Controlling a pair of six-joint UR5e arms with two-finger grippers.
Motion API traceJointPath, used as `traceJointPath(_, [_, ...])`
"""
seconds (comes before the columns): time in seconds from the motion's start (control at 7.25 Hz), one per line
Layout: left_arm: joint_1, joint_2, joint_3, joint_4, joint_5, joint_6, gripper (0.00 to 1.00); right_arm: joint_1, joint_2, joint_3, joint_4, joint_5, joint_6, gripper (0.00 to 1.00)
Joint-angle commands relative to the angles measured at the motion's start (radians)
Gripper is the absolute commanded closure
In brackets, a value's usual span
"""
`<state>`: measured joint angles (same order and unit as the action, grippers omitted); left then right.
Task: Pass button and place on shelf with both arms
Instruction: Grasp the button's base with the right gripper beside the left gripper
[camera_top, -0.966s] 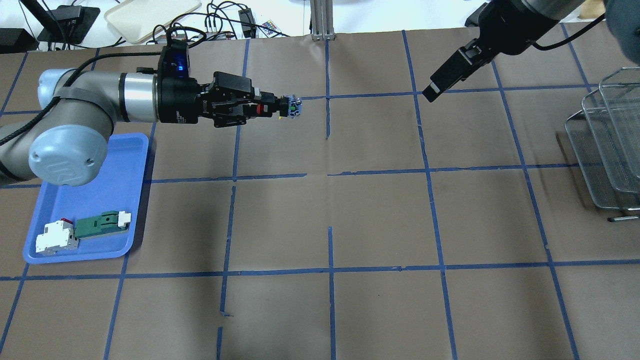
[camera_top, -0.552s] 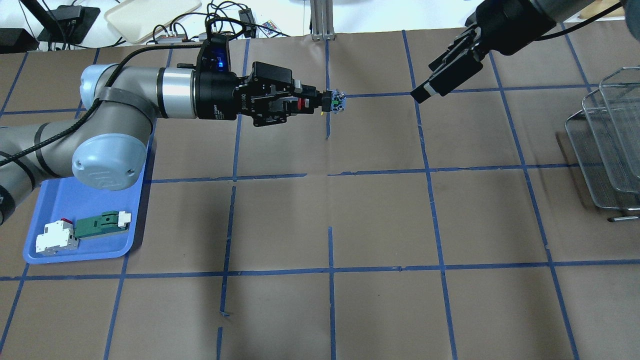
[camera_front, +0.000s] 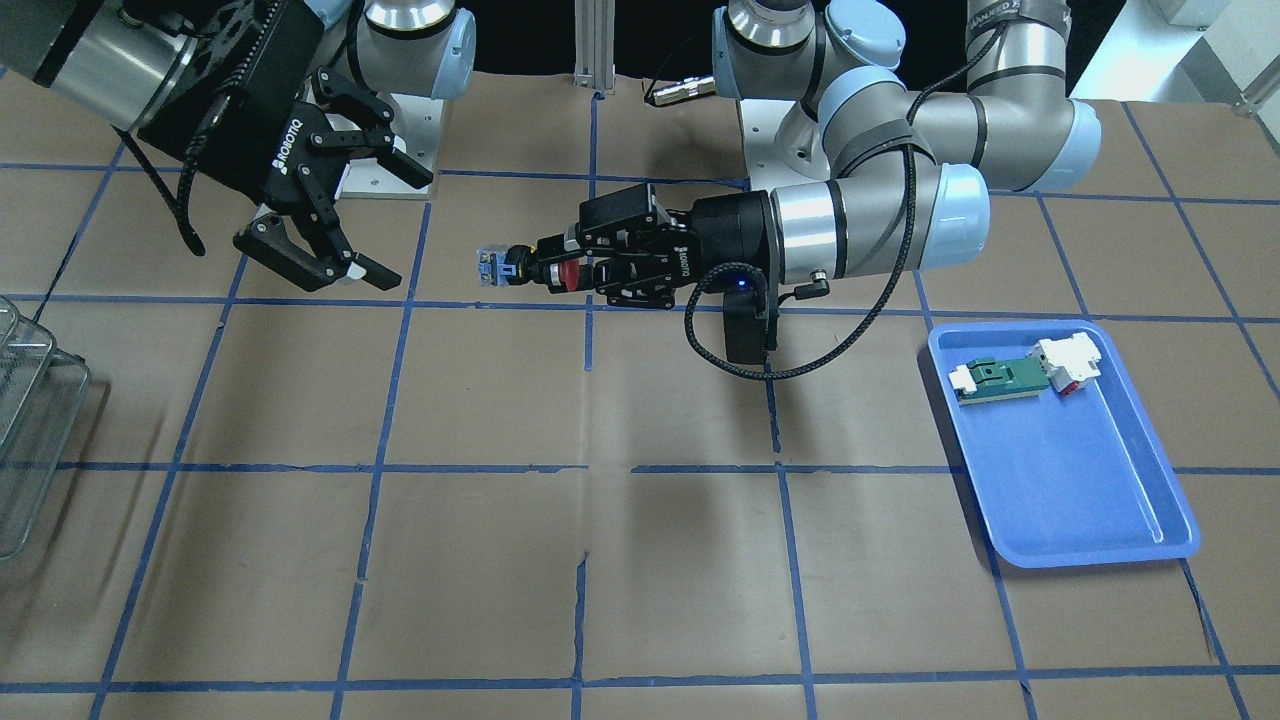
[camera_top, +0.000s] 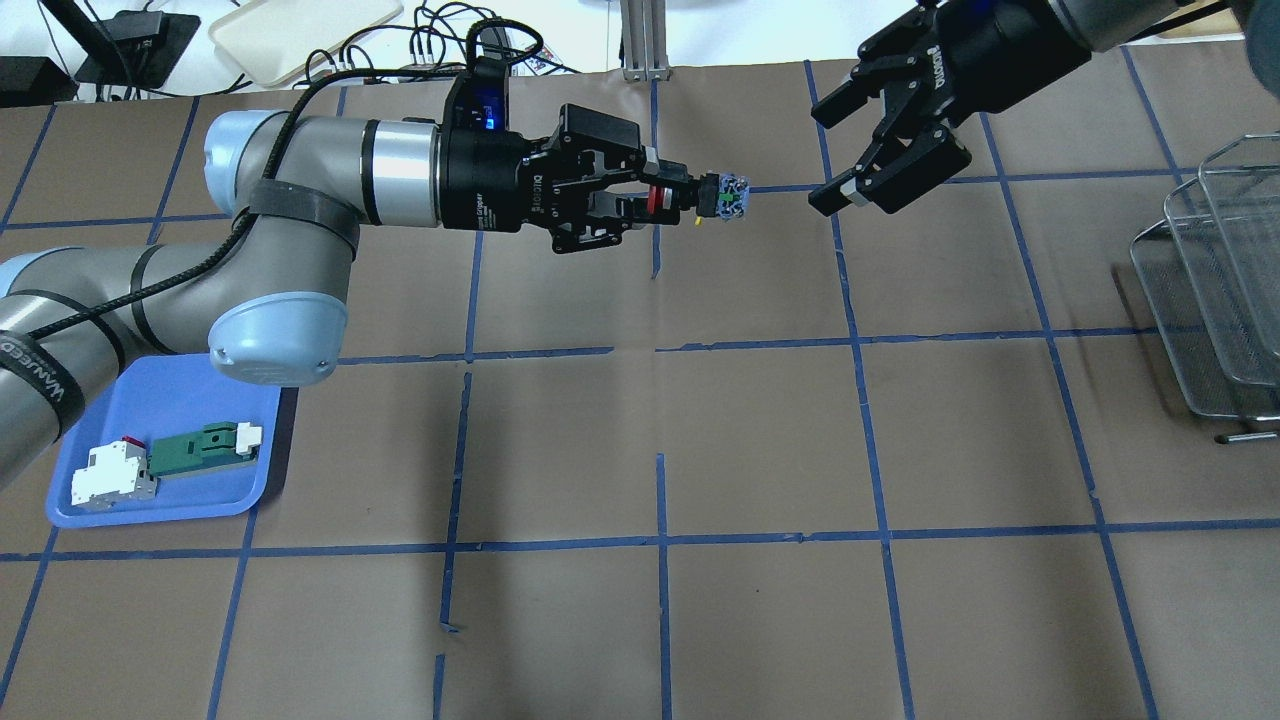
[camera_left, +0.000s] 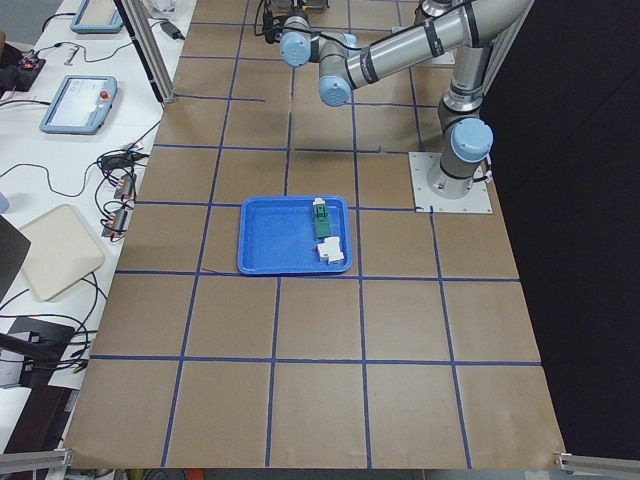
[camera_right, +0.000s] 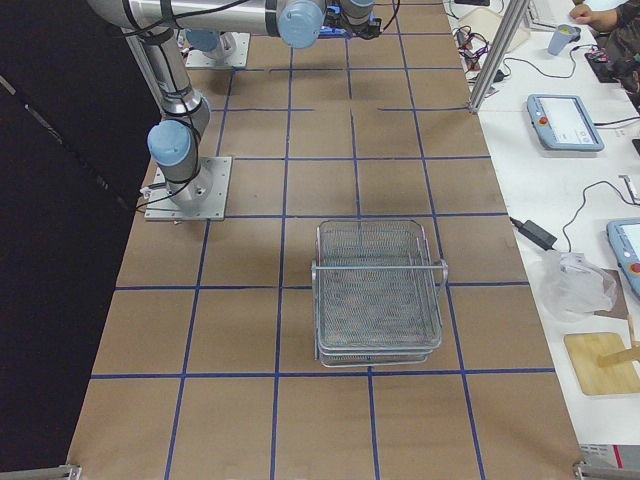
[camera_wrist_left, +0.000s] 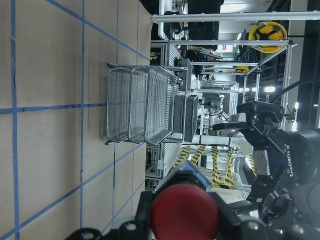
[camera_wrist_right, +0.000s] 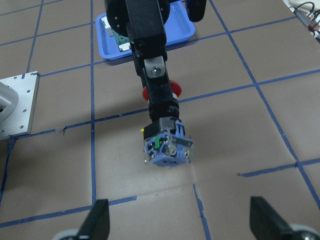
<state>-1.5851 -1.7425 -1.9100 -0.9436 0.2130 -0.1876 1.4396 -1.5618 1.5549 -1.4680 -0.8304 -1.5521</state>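
While pinching the button (camera_top: 735, 196) tight in the left gripper (camera_top: 682, 199) above the table (camera_top: 760, 430), far from the shelf (camera_top: 1215, 290), offers its blue-grey base toward the right gripper (camera_top: 816, 162), spread wide, not yet touching. Probably light, rigid, slick; best gripped across the base's flat sides.

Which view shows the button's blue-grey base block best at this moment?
Right wrist-mounted: the button points its base straight at the lens, with the terminals visible. Overhead and front-facing show it small and side-on in the left pincer. Left wrist-mounted shows mostly the red cap. The side views show nothing usable of it.
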Motion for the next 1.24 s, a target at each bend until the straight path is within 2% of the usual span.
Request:
traceJointPath(0.0, [-0.028,-0.005,0.041,0.092,0.009,-0.14,1.0,0.011,-0.001,-0.001,-0.011,0.02,-0.013,0.0])
traceJointPath(0.55, [-0.067,0.021,0.049,0.12,0.011,-0.183,1.0,0.05,-0.004,-0.001,-0.006,0.01,0.033,0.0])
traceJointPath(0.83, [-0.067,0.031,0.04,0.201,0.011,-0.252,1.0,0.05,-0.004,-0.001,-0.003,0.011,0.038,0.0])
traceJointPath(0.97, [-0.067,0.032,0.037,0.215,0.012,-0.266,1.0,0.05,-0.004,-0.001,0.003,0.013,0.044,0.22])
traceJointPath(1.1, [-0.067,0.034,0.032,0.218,0.012,-0.266,1.0,0.05,-0.006,-0.002,0.005,0.011,0.047,0.69])
